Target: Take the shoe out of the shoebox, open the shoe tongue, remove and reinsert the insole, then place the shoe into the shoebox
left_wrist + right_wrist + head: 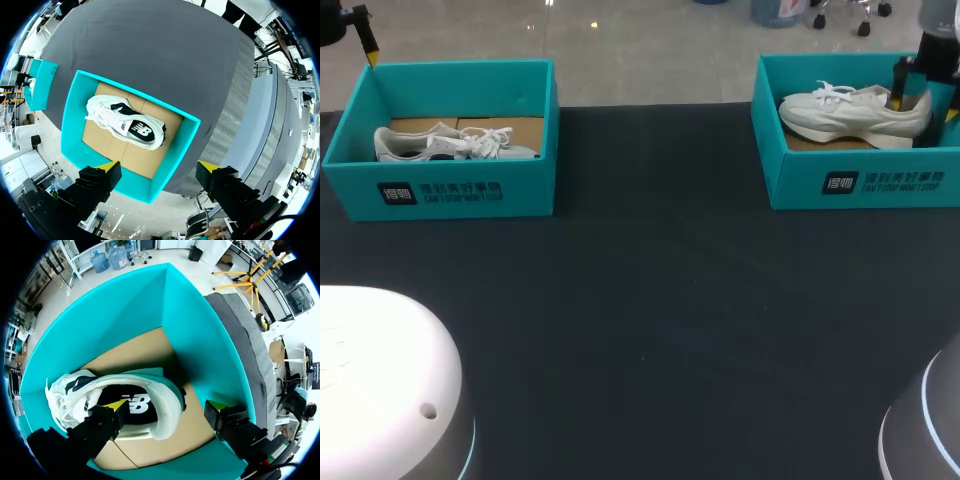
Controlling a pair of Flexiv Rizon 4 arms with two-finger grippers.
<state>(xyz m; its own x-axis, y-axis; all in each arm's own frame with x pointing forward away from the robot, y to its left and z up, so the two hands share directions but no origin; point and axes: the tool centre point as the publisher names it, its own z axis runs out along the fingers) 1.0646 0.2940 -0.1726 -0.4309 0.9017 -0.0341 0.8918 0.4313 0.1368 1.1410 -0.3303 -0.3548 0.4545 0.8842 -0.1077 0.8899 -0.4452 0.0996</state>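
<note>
shoe [855, 112] partly hides one finger [898, 85] of the spread right gripper [166, 405]; left gripper [158, 166] also spread.

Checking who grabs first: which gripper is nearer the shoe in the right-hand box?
Right. The right gripper straddles the shoe at its heel, one finger at its opening; the left gripper hangs above the other box.

A table [650, 330] fills the scene from the near edge to well past the middle. A dark, almost black cloth [620, 150] covers it and lies flat and smooth, with a few faint pale specks near the centre. The table's far edge runs straight across from left to right. In the left wrist view the cloth looks grey, with a lighter, coarser strip along one side. Light falls evenly on it, without hard shadows.
</note>
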